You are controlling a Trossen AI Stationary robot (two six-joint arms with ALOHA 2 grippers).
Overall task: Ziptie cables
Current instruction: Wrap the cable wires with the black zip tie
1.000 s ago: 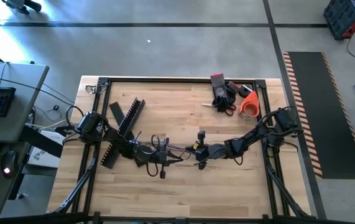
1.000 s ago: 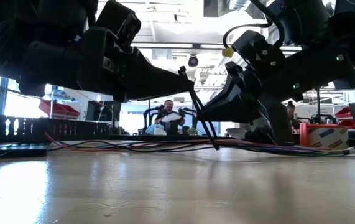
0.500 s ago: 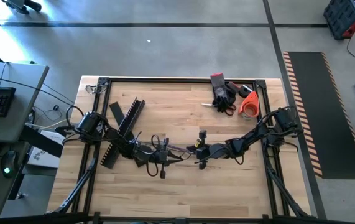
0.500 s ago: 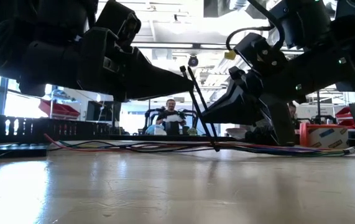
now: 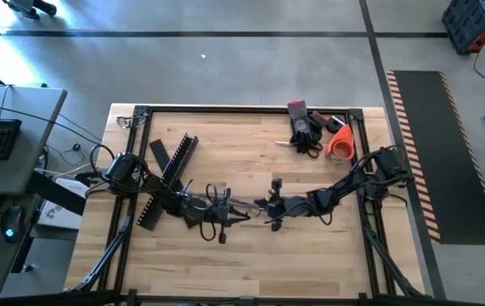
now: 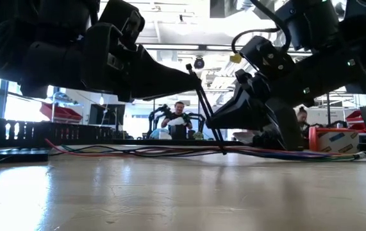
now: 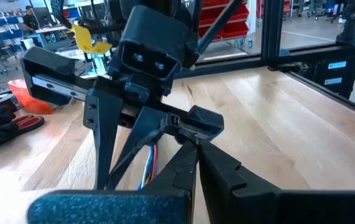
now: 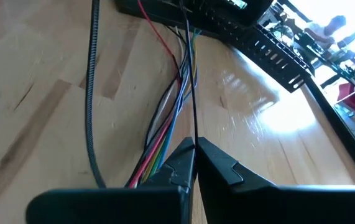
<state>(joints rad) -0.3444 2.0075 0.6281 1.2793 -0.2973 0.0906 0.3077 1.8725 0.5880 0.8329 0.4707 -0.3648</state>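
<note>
A: Left edge of table point(image 5: 225, 127), seen from above?
B: Long black slotted bar point(image 5: 167, 180) lying at a slant, w/ a shorter black strip point(image 5: 158, 150) just beside it. Left arm reaching in over bar's lower part toward table centre.

A: Left gripper point(image 5: 225, 210)?
B: Near mid-table, low over the wood. Fingers point(image 7: 183, 168) pressed together in wrist view, tips right at the other arm's gripper; coloured wires visible just beyond them. Can't tell whether anything is pinched between.

A: Cables point(image 6: 170, 151)?
B: Thin multicoloured bundle, flat on the wood, running across the middle of the table between the two grippers. In low view, stretched left to right past both, red, green and purple strands showing. A thin black strap point(image 6: 205, 115) standing up at a slant from the bundle, between the two grippers, top end near left gripper's tip.

A: Right gripper point(image 5: 269, 206)?
B: Just right of centre, close to left gripper, facing it. Fingers point(image 8: 183, 163) pressed together in its wrist view, w/ the wire bundle point(image 8: 165, 134) running out from under the tips toward the slotted bar. Grip on wires: can't tell.

A: Farther right?
B: Near back right corner: dark gloves point(image 5: 306, 126), red-handled scissors point(image 5: 308, 148), orange tape roll point(image 5: 341, 142), all well apart from the cables.

A: Beyond the table?
B: Low view: a person point(image 6: 179, 119) seated in the room behind.
</note>
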